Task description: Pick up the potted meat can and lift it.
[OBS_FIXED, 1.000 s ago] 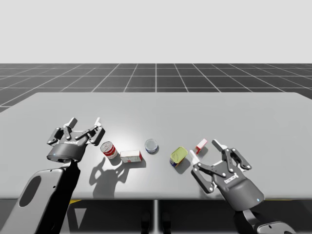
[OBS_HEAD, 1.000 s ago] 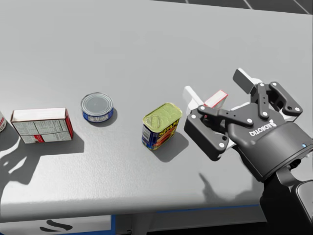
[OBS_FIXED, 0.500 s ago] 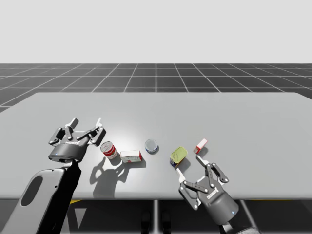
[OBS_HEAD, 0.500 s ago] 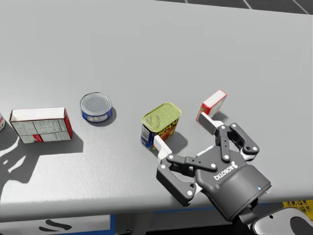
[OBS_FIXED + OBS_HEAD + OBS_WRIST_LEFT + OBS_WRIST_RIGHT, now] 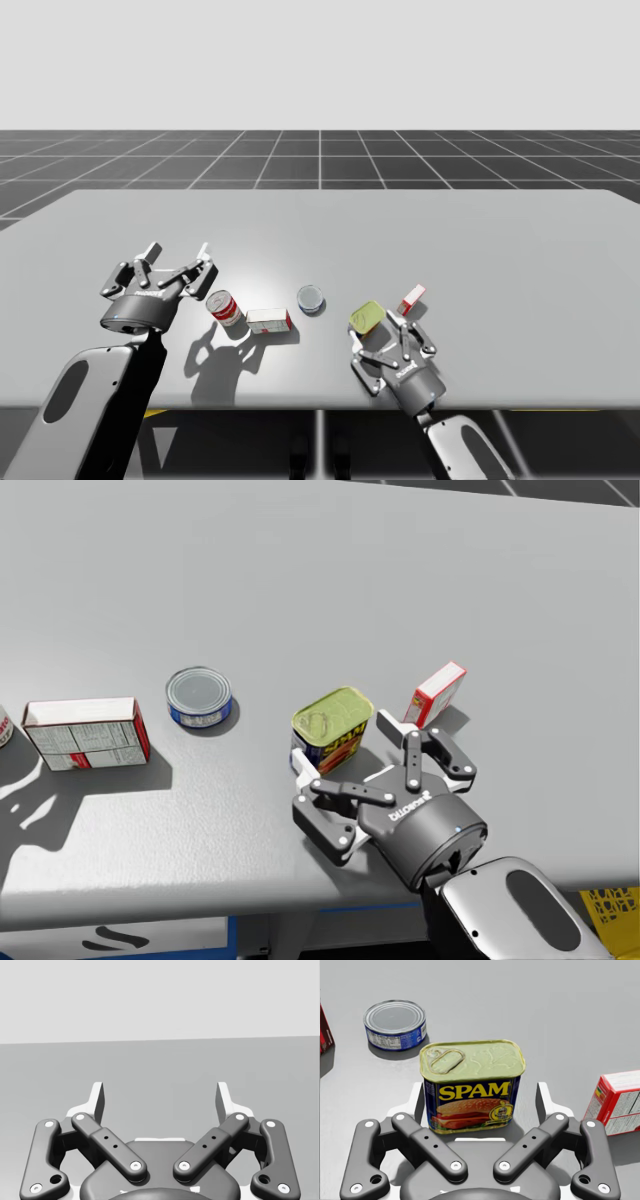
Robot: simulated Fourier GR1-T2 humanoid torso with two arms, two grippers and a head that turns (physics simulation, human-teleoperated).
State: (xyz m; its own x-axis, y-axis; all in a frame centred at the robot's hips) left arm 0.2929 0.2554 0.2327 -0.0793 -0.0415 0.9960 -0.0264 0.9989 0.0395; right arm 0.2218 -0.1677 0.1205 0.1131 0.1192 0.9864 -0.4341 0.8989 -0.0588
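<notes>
My right end effector (image 5: pixel 480 1094), fingers spread, brackets without gripping the upright rectangular potted meat can (image 5: pixel 332 730) near the table's (image 5: pixel 300 580) front edge, with a small red box (image 5: pixel 435 693) just beyond and my left end effector (image 5: pixel 177 251) open further off.

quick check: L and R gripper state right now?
Left gripper: open, holding nothing.
Right gripper: open, potted meat can between its fingers, not gripped yet.
</notes>
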